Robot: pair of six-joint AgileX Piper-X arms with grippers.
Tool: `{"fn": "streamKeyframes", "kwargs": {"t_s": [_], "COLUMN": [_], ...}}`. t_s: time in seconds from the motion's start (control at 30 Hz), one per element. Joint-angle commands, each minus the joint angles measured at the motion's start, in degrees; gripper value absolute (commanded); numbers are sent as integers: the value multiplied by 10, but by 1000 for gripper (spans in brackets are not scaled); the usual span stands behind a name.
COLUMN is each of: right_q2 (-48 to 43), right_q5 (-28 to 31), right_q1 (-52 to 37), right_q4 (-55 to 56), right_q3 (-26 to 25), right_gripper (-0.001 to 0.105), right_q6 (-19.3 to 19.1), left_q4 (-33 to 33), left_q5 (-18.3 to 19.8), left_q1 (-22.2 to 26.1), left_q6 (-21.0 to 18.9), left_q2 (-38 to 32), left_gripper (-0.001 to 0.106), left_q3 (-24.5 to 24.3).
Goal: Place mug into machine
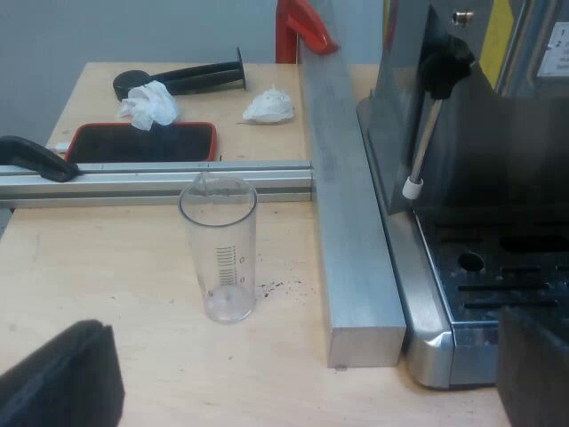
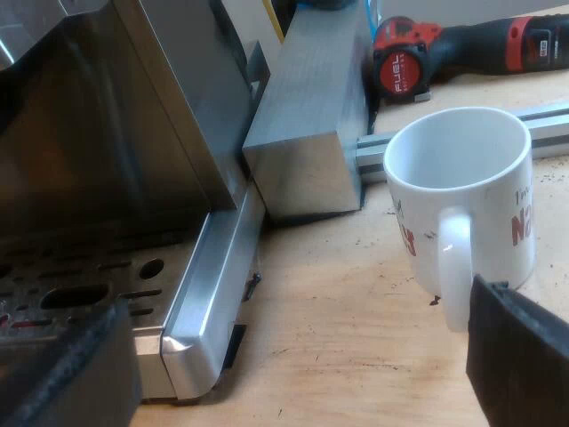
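Standing upright on the worktop [image 2: 338, 356], the mug [image 2: 462, 187] is sitting just beside the espresso machine [image 2: 107, 133] and not yet on its drip tray [image 2: 80, 289]. The right end effector [image 2: 298, 298] is hovering low with its fingers spread wide and gripping nothing. One finger [image 2: 520, 356] is sitting close to the mug's handle [image 2: 453, 267], which is pointing toward the camera. The mug is lying off to that finger's side rather than between the two.

I am judging this as the approach before the grasp. The next move is calling for a sideways shift, so the fingers are straddling the handle or the mug's wall. After that come a firm close, a lift over the tray's raised metal lip, and a level set-down on the grille.

The mug is showing a clean white inside and is looking empty. The measuring glass [image 1: 218, 249] is standing upright on the worktop near a long metal block [image 1: 347, 222]. It is looking empty too, with a few dark specks lying by its base. The left end effector [image 1: 302, 342] is hanging near it, fingers wide apart and holding nothing.
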Motion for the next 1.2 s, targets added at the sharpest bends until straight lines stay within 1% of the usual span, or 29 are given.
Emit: {"fn": "streamKeyframes", "kwargs": {"t_s": [0.03, 0.13, 0.2, 0.23, 0.3, 0.33, 0.37, 0.4, 0.43, 0.47, 0.53, 0.57, 0.6, 0.63, 0.67, 0.7, 0.77, 0.8, 0.9, 0.93, 1.0, 1.03, 1.1, 1.13, 1.2], "right_q2": [-25, -25, -25, -25, -25, -25, -25, -25, -25, -25, -25, -25, -25, -25, -25, -25, -25, -25, -25, -25, -25, -25, -25, -25, -25], "right_q5": [0, 0, 0, 0, 0, -5, -7, -7, -7, -7, -7, -7, -4, -4, 0, 2, 16, 29, 30, 30, 46, 52, 65, 74, 74], "right_q1": [-2, -2, -2, -2, -2, -2, -2, -2, -2, -2, -2, -2, -2, -2, -2, -2, -2, -2, -2, -2, -2, -2, -2, -2, -2], "right_q4": [0, 0, 0, 0, 0, 0, 0, 0, 0, 0, 4, 18, 39, 59, 84, 98, 122, 133, 134, 134, 144, 149, 165, 176, 178], "right_q3": [-4, -4, -4, -4, -4, -4, -6, -8, -10, -15, -23, -33, -42, -50, -59, -65, -76, -83, -86, -87, -87, -87, -87, -87, -83], "right_gripper": [77, 77, 77, 77, 77, 77, 77, 77, 77, 77, 77, 77, 77, 77, 77, 77, 77, 77, 77, 77, 77, 77, 77, 77, 77], "right_q6": [-4, -2, 9, 62, 83, 86, 86, 86, 85, 79, 66, 51, 31, 18, -8, -27, -42, -44, -45, -62, -79, -86, -103, -112, -118], "left_q4": [-14, -14, -14, -14, -14, -14, -14, -14, -14, -14, -14, -14, -14, -14, -16, -20, -20, -25, -36, -45, -65, -86, -107, -156, -194], "left_q5": [-2, -2, 0, 3, 7, 14, 62, 74, 77, 79, 87, 107, 139, 149, 178, 187, 192, 192, 192, 192, 192, 192, 192, 192, 202], "left_q1": [-3, -3, -3, -4, -5, -10, -43, -56, -60, -75, -92, -107, -120, -129, -147, -156, -179, -203, -227, -236, -246, -250, -252, -253, -253], "left_q6": [3, 3, 3, 3, 3, 3, 21, 38, 44, 59, 63, 63, 63, 63, 65, 65, 67, 81, 96, 96, 96, 96, 96, 96, 93], "left_q2": [-4, -4, -4, -4, -4, -4, -4, -4, -4, -4, -4, -4, -4, -4, -4, -4, -4, -4, -4, -4, -4, -4, -4, -4, -3], "left_gripper": [87, 87, 87, 87, 87, 87, 87, 87, 87, 87, 87, 87, 87, 87, 87, 87, 87, 87, 87, 87, 87, 87, 87, 87, 87], "left_q3": [-2, -2, -2, -2, -2, -2, -2, -2, -2, -2, -2, -2, -2, -2, 2, 3, 7, 13, 28, 36, 51, 62, 78, 103, 125]}}
